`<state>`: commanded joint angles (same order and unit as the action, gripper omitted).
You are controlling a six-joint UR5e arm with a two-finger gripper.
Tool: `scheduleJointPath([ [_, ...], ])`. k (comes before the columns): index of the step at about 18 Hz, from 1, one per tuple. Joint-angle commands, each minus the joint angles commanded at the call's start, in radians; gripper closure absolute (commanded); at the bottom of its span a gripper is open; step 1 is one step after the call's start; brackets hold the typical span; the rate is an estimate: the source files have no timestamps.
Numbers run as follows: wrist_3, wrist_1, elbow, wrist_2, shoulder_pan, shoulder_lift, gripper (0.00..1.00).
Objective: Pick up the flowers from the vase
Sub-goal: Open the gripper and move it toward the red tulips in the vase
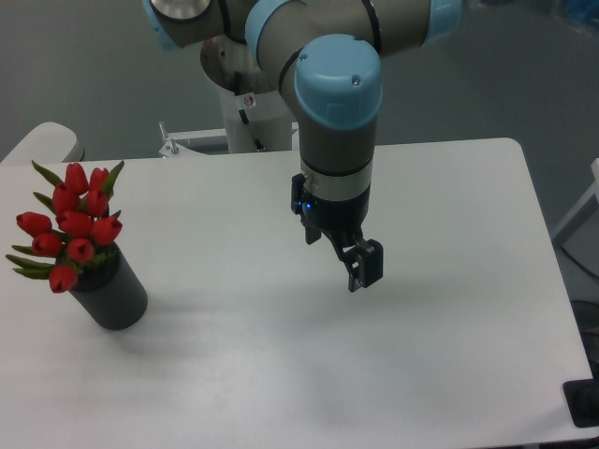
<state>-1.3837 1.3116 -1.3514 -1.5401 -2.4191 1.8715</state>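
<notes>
A white, smooth rectangular counter [440, 355] with rounded corners carries a dark grey matte cylindrical vase [112, 295], standing upright near its left edge.

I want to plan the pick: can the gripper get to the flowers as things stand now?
Probably yes. Only bare table lies between the gripper and the flowers, which stand clear above the vase.

Just one fixed cam here, mounted high at the near side of the white table [281, 374], tilted down toward the far edge; it's close enough that the arm's top and the near table edge get cropped
</notes>
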Motion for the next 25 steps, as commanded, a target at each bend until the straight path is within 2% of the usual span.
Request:
scheduleJointPath([
  [6,-0.003,0.000,-0.012,0.014,0.000,-0.002,0.00],
  [12,0.014,-0.005,-0.026,0.191,-0.014,-0.005,0.00],
  [17,0.103,-0.006,-0.040,0.362,-0.014,-0.011,0.00],
  [21,0.120,-0.017,-0.127,0.518,-0.040,-0.024,0.00],
  [23,0.117,-0.052,-0.182,0.615,-0.063,-0.040,0.00],
  [25,0.114,-0.092,-0.263,0.698,-0.071,-0.064,0.00],
])
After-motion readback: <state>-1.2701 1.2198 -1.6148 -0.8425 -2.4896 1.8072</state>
